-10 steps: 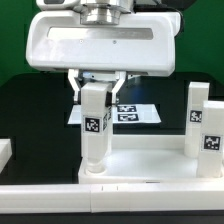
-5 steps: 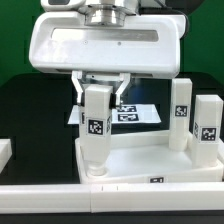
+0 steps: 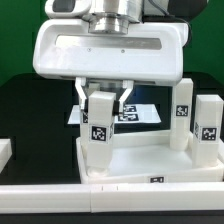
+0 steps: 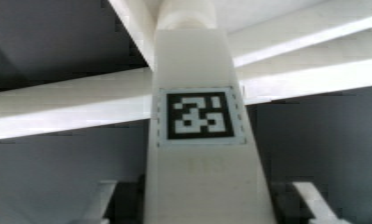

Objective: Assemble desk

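The white desk tabletop (image 3: 150,162) lies at the front of the table with its raised rim up. A white square leg (image 3: 99,135) with a tag stands upright in its near corner on the exterior view's left. My gripper (image 3: 104,100) hangs straight over this leg with a finger on either side of its top. In the wrist view the leg (image 4: 201,110) runs between the fingers (image 4: 105,198), and the gripper (image 4: 208,200) is closed on it. Two more tagged legs (image 3: 183,115) (image 3: 208,130) stand on the tabletop's right side.
The marker board (image 3: 140,112) lies flat behind the desk on the black table. A small white block (image 3: 5,152) sits at the exterior view's left edge. A long white bar (image 3: 110,197) runs along the front edge.
The tabletop has turned: the two right-hand legs moved left and apart. The gripper and the leg under it shifted a little to the exterior view's right.
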Tool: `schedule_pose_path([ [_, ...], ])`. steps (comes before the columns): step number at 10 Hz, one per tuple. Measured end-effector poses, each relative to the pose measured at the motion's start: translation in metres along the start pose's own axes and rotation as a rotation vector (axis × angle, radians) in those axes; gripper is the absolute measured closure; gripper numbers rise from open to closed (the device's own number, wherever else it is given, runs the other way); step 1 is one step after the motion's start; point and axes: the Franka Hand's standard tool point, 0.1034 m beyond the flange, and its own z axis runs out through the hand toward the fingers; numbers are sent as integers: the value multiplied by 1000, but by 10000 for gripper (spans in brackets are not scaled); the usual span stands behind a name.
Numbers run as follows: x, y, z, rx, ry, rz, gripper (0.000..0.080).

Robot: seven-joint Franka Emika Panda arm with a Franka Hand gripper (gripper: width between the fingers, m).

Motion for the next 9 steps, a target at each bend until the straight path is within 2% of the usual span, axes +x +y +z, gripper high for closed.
schedule_pose_path([
  [3,0,1,0,-1,4,-3,515],
  [4,0,1,0,-2,3,-3,463],
  [5,0,1,0,-2,3,-3,272],
  [6,-1,1,1,-1,-4,-2,272],
  [7,-2,1,1,7,-48,6,189],
  [8,10,5,-9,30,-97,35,157],
  [9,8,4,-11,48,-185,66,152],
])
